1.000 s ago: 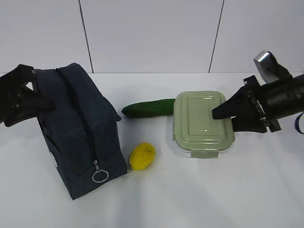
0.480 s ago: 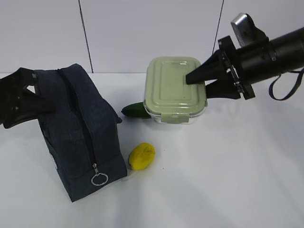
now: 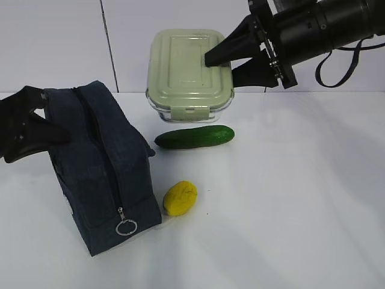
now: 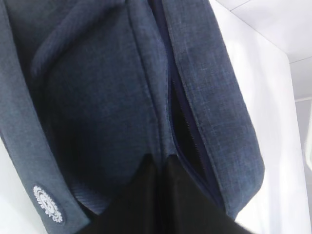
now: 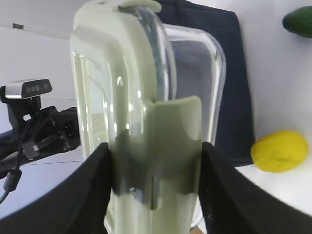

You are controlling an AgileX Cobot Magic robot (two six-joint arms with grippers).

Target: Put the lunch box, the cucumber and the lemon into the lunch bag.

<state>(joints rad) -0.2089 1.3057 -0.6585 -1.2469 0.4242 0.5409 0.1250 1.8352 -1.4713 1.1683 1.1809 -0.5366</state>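
- Exterior view: the right arm (image 3: pixel 325 27) reaches in from the upper right, stretched nearly level and angled slightly downward toward the left, well above the white table (image 3: pixel 289 198).
- At its tip the right gripper (image 3: pixel 225 63) clamps the lunch box (image 3: pixel 189 72) by its right end, one finger (image 3: pixel 225 51) lying on the pale green lid and the other under the glass base.
- The lunch box hangs clear of the table, tilted so that its lid faces the camera, and it sits above and behind the cucumber (image 3: pixel 194 136).
- Right wrist view shows the same grip from close up: both dark fingers (image 5: pixel 95 185) press either side of the lunch box (image 5: pixel 146 112), with a lid clip between them.
- The left arm (image 3: pixel 21 123) comes in low from the left edge and reaches the upper left edge of the lunch bag (image 3: pixel 99 165).
- In the left wrist view the left gripper (image 4: pixel 158 168) is closed, its jaws pressed together at the navy fabric of the lunch bag (image 4: pixel 97 97), beside the zipper seam; whether they pinch any cloth I cannot tell.
- The lunch bag stands upright on the left of the table, its ring pull (image 3: pixel 126 226) hanging at the near lower end.
- The cucumber lies flat on the table, to the right of the bag.
- The lemon (image 3: pixel 180 197) sits just beside the bag's near right corner, in front of the cucumber.
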